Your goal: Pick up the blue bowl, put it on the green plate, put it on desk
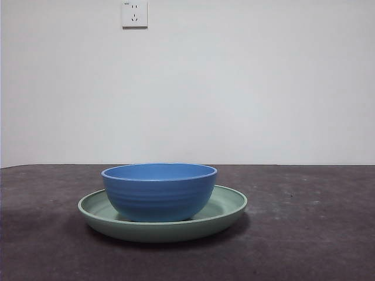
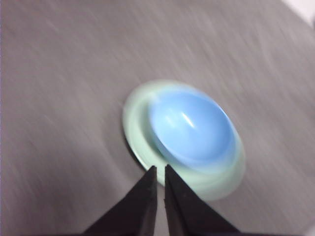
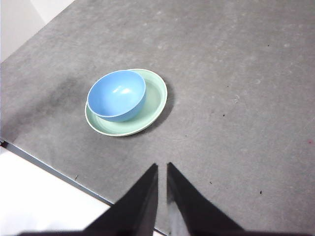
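1. Blue is where you start: the blue bowl (image 1: 159, 191) sits upright inside the green plate (image 1: 228, 205), its base on the plate's floor. In the front view it stands a little toward the plate's left side, so you see more bare plate on the right.
2. Your green plate lies flat on the desk (image 1: 316, 234), carrying the bowl and casting a soft shadow around its base.
3. From the right wrist view you see the same stack from above: the bowl (image 3: 116, 95) is off-centre in the plate (image 3: 156, 96), close against one side of the rim, and the pair sits near one edge of the desk (image 3: 236, 98).
4. Your left gripper (image 2: 160, 169) hangs above the stack with nothing in it, its two jaws drawn almost together with only a thin slit between them. That view is motion-blurred, so the bowl (image 2: 189, 129) and plate (image 2: 135, 125) show only as soft shapes.
5. Your right gripper (image 3: 162, 167) is well apart from the stack, over bare desk, jaws likewise nearly closed and holding nothing.
6. On the white wall behind the desk you can see a socket (image 1: 134, 13).
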You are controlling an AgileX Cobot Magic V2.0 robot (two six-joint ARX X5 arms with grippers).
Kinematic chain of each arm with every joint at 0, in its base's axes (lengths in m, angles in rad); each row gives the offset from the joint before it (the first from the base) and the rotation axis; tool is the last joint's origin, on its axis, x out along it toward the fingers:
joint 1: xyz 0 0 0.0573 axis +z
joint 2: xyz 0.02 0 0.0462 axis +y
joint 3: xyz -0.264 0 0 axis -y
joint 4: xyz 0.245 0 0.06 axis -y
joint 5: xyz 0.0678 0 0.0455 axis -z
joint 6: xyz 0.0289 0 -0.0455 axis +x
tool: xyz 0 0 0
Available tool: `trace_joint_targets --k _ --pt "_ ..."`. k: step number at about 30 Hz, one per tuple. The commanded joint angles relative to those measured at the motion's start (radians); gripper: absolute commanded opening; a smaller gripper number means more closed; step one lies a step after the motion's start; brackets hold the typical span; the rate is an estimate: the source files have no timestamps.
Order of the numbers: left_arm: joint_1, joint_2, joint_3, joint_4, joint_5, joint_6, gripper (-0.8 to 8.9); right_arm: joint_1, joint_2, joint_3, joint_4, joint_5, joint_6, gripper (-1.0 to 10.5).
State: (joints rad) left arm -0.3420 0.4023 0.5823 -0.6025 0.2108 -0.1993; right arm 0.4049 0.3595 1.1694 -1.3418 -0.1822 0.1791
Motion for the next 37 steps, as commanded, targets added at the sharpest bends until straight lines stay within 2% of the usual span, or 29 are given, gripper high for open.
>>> trace_joint_targets --k 1,3,6,8,10,15,20,25,29,37 --pt "0.060 -0.051 -0.159 0.351 -0.001 -0.048 0.24 0.005 0.002 0.013 -0.071 0.000 -0.008 0.2" --pt "0.100 -0.093 -0.273 0.544 -0.002 -0.044 0.24 0.005 0.002 0.013 -0.071 0.000 -0.008 0.2" --pt "0.155 -0.164 -0.417 0.679 -0.002 0.026 0.24 0.005 0.002 0.013 -0.071 0.000 -0.008 0.2" --pt "0.183 -0.209 -0.491 0.671 -0.005 0.107 0.24 0.005 0.002 0.013 -0.071 0.000 -0.008 0.2" --pt "0.203 -0.237 -0.549 0.669 -0.016 0.148 0.25 0.005 0.002 0.013 -0.071 0.000 -0.008 0.2" --pt "0.248 -0.256 -0.570 0.544 -0.097 0.151 0.24 0.005 0.002 0.013 -0.071 0.000 -0.008 0.2" --pt "0.320 -0.288 -0.570 0.414 -0.111 0.151 0.24 0.005 0.002 0.013 -0.071 0.000 -0.008 0.2" --pt "0.369 -0.336 -0.570 0.417 -0.116 0.172 0.24 0.005 0.002 0.013 -0.071 0.000 -0.008 0.2" --pt "0.370 -0.402 -0.570 0.427 -0.116 0.172 0.25 0.005 0.002 0.013 -0.071 0.000 -0.008 0.2" --pt "0.370 -0.397 -0.570 0.464 -0.116 0.172 0.24 0.005 0.002 0.013 -0.071 0.000 -0.008 0.2"
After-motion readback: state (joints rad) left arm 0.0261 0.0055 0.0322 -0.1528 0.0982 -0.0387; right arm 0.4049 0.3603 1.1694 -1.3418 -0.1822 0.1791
